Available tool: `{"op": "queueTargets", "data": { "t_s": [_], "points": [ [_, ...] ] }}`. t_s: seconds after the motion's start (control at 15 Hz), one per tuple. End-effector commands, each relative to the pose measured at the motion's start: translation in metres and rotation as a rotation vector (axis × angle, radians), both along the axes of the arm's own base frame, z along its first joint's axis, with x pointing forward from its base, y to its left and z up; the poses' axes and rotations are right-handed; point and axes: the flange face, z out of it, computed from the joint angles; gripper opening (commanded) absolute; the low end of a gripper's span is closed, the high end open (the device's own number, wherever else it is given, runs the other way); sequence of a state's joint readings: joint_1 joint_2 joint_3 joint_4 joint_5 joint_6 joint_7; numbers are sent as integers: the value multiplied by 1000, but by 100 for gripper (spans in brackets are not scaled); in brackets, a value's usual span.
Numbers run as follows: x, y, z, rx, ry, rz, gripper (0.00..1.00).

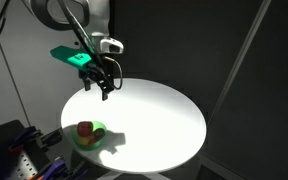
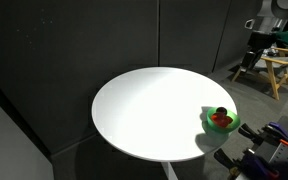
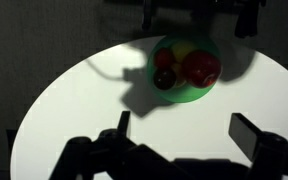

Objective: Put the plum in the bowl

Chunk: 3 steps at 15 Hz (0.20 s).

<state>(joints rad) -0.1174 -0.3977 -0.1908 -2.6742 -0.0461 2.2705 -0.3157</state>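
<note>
The bright green bowl [image 3: 189,95] sits on the round white table near its edge and shows in both exterior views [image 1: 92,140] [image 2: 224,128]. The small dark plum [image 3: 164,79] lies inside the bowl, next to a larger red-orange fruit [image 3: 201,68] and a yellow-green item [image 3: 180,49]. My gripper [image 3: 184,125] is open and empty. It hangs above the table, apart from the bowl, and also shows in an exterior view [image 1: 106,88].
The round white table [image 1: 154,115] stands in front of dark wall panels. Equipment [image 1: 19,155] sits beside the table near the bowl. A wooden chair [image 2: 274,70] stands in the background.
</note>
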Motion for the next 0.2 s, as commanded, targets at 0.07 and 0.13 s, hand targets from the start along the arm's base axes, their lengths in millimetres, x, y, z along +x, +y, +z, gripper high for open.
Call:
{"op": "queueTargets", "data": {
  "t_s": [0.07, 0.13],
  "points": [
    [0, 0, 0, 0, 1, 0, 100],
    [0, 0, 0, 0, 1, 0, 100]
  ]
}}
